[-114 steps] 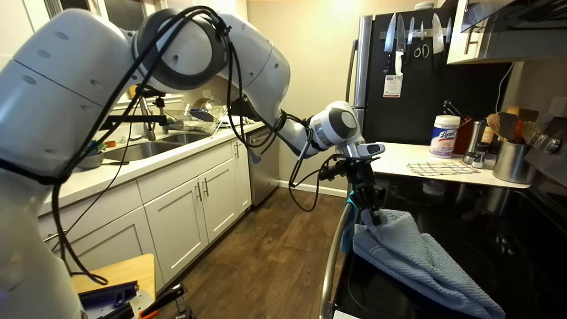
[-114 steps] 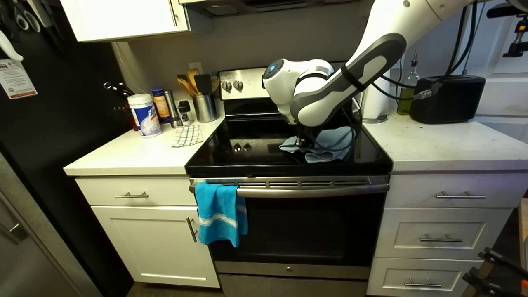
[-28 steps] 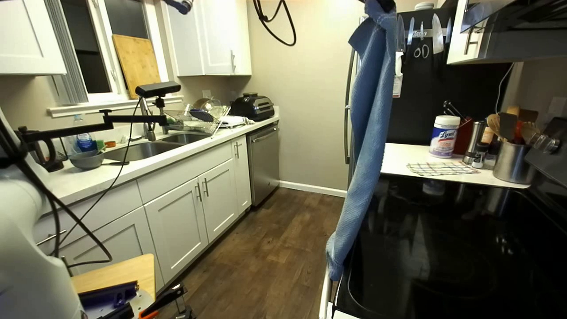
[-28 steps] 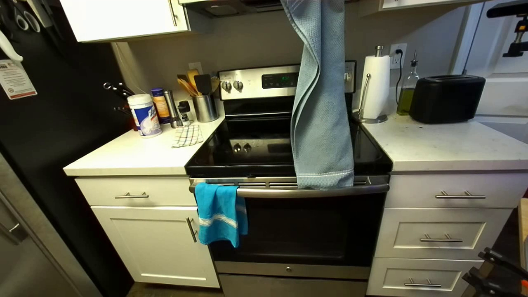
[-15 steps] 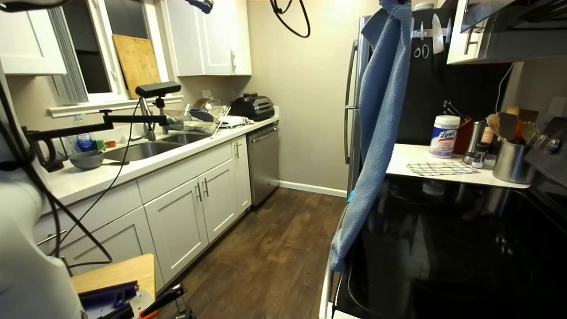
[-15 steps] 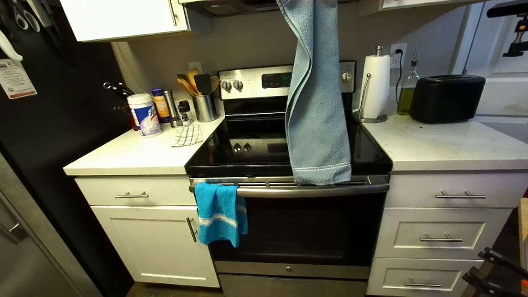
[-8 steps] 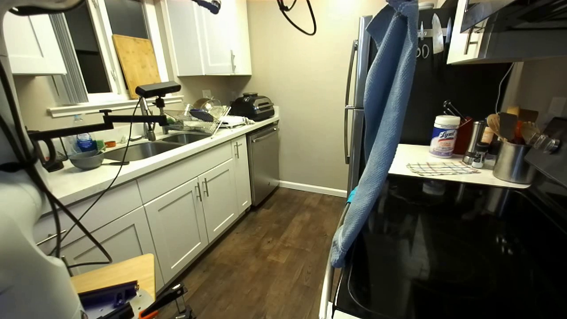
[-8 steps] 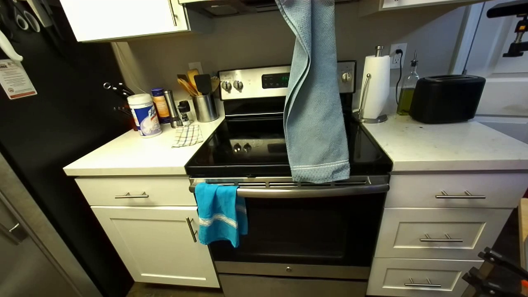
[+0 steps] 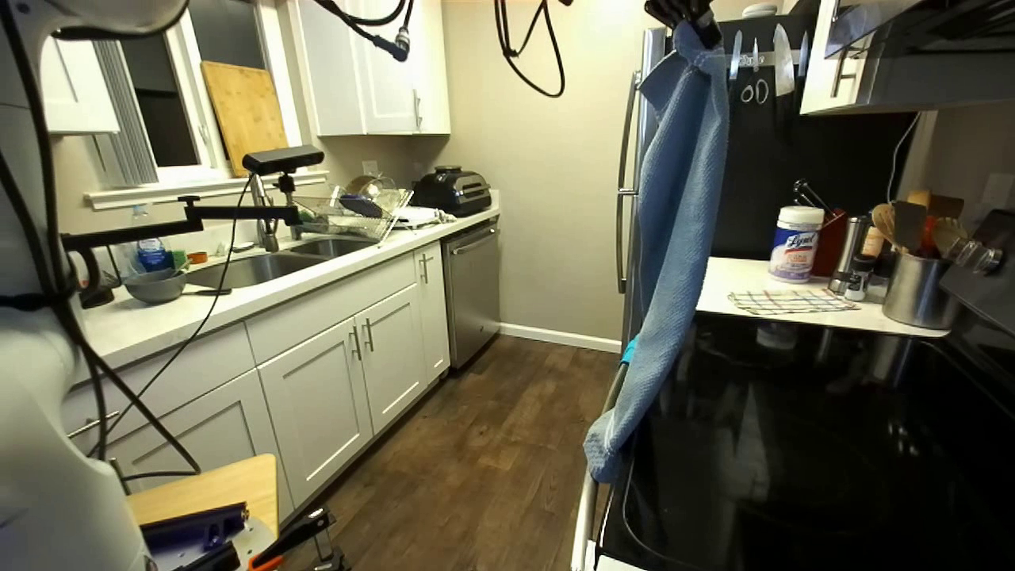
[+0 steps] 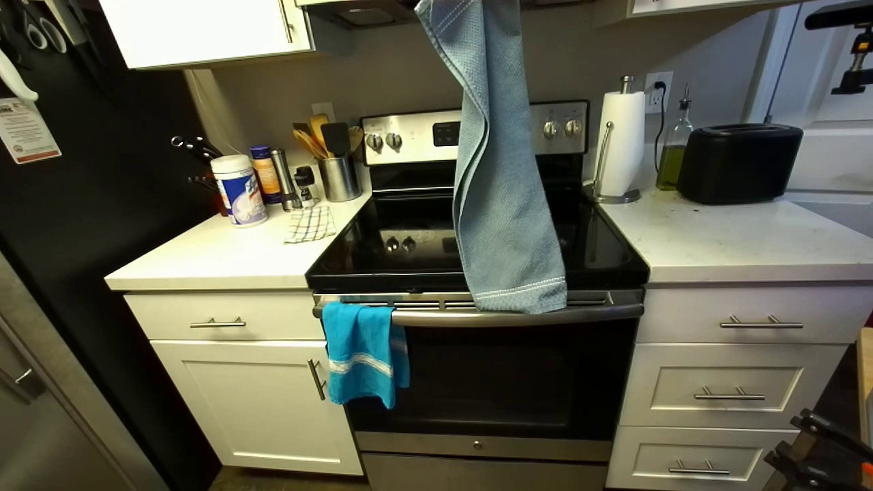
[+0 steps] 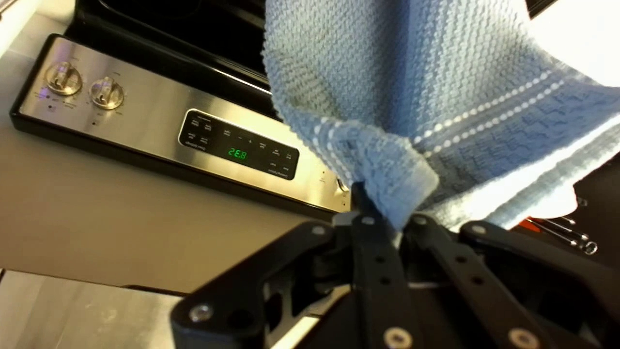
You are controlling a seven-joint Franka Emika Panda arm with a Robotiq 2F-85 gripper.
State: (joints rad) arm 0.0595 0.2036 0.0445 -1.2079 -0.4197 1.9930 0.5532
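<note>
Kitchen stove (image 10: 477, 382), one hand (image 11: 395, 224) gripping one pale-blue towel (image 10: 505, 184), one turquoise towel (image 10: 363, 351)

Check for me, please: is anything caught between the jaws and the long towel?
Nothing visible is: in the wrist view the jaws are shut directly on the long towel. The turquoise towel hangs off to one side, over the oven handle.

We see a beige wall (image 9: 547, 198) and a floor (image 9: 499, 436) of dark brown wood. White cabinets (image 9: 313, 396) carry a pale counter (image 9: 147, 323); above its back edge there is a dark window (image 9: 189, 103). Under the counter's far end stands a steel dishwasher (image 9: 474, 295). Warm light (image 9: 618, 9) brightens the upper wall.
</note>
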